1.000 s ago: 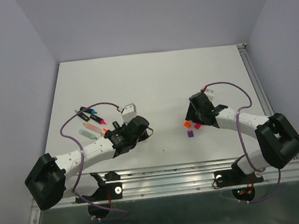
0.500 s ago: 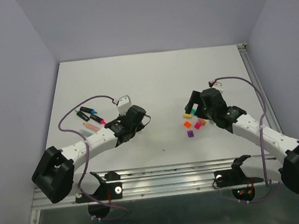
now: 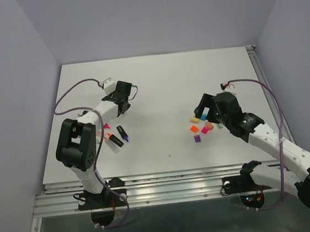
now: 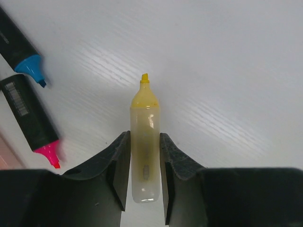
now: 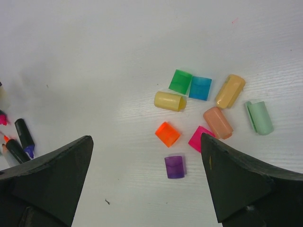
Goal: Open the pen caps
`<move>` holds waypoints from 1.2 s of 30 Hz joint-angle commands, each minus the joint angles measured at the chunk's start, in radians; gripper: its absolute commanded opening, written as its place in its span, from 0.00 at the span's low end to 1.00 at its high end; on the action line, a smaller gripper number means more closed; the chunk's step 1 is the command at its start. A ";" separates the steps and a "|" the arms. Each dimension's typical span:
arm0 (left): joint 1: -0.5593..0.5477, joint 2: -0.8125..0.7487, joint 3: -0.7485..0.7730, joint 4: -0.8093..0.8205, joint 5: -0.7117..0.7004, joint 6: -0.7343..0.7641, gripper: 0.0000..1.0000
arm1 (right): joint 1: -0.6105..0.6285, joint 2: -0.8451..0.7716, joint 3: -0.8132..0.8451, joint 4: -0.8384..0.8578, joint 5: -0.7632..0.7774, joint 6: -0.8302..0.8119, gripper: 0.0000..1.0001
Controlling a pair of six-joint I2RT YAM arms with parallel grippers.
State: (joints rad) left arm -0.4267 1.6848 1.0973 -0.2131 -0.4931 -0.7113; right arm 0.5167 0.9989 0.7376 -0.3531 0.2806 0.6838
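The left gripper (image 4: 144, 142) pinches a yellow highlighter (image 4: 145, 118) by its body, and the bare tip points away from the jaws. Two black pens (image 4: 28, 118) lie to the left of them. The right gripper (image 5: 146, 138) is spread wide and holds nothing. The pen caps (image 5: 167, 134) lie loose just ahead of its jaws. The left arm is folded and reaches far forward; the right arm is held back with its gripper raised. The table (image 3: 162, 76) is white and the walls (image 3: 155, 16) are pale violet.

The middle and far tabletop (image 3: 163, 87) lies bare, open for passing. The pen caps (image 3: 195, 128) crowd together at the right, and loose pens (image 3: 122, 133) lie beside the left arm (image 3: 79, 143).
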 commanded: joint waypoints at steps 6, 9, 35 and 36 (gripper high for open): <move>0.134 0.145 0.142 -0.065 -0.038 0.110 0.00 | -0.001 -0.031 -0.038 -0.012 0.042 -0.027 1.00; 0.155 0.150 0.141 -0.072 -0.030 0.102 0.00 | -0.001 -0.032 -0.046 -0.012 0.042 -0.020 1.00; 0.177 -0.595 -0.160 -0.083 0.079 0.026 0.99 | -0.003 -0.106 -0.017 -0.153 0.115 0.068 1.00; 0.177 -0.700 -0.189 -0.069 0.076 0.015 0.99 | -0.001 -0.111 -0.017 -0.159 0.118 0.071 1.00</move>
State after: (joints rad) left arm -0.2535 1.1919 0.9966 -0.2863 -0.4000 -0.6487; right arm 0.5167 0.9127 0.7116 -0.4591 0.3321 0.7303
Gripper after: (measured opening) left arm 0.986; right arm 0.998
